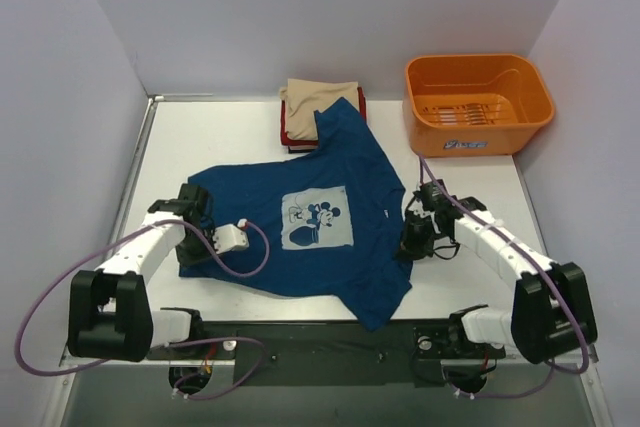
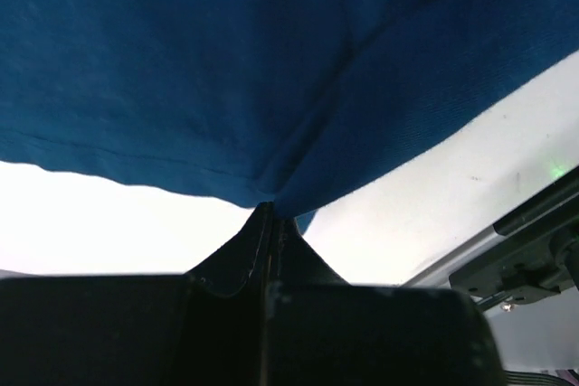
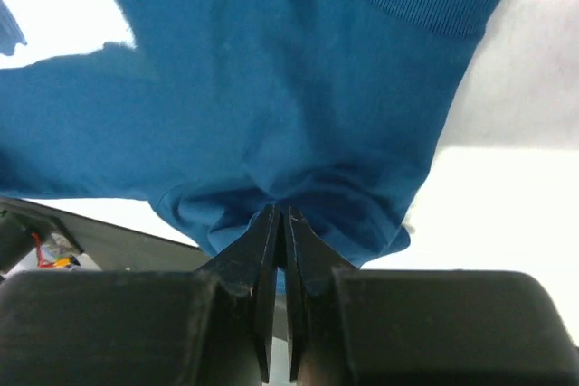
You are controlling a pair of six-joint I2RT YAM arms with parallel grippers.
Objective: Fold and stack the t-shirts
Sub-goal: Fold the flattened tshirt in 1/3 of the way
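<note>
A dark blue t-shirt [image 1: 330, 187] with a pale square cartoon-mouse print lies spread on the white table, print up. My left gripper [image 1: 196, 209] is shut on its left edge; in the left wrist view the cloth [image 2: 271, 79] bunches at the closed fingertips [image 2: 271, 208]. My right gripper [image 1: 412, 239] is starting to open above the shirt's right edge near the collar; the right wrist view shows the cloth [image 3: 271, 115] loose beneath the tips [image 3: 282, 211]. A stack of folded shirts [image 1: 318, 107], beige on top of red and dark ones, sits at the back, with the blue shirt's sleeve touching it.
An orange plastic tub [image 1: 476, 104] stands at the back right. Purple cables loop from both arms near the table's [image 1: 220, 137] front edge. Pale walls close in the left, back and right sides.
</note>
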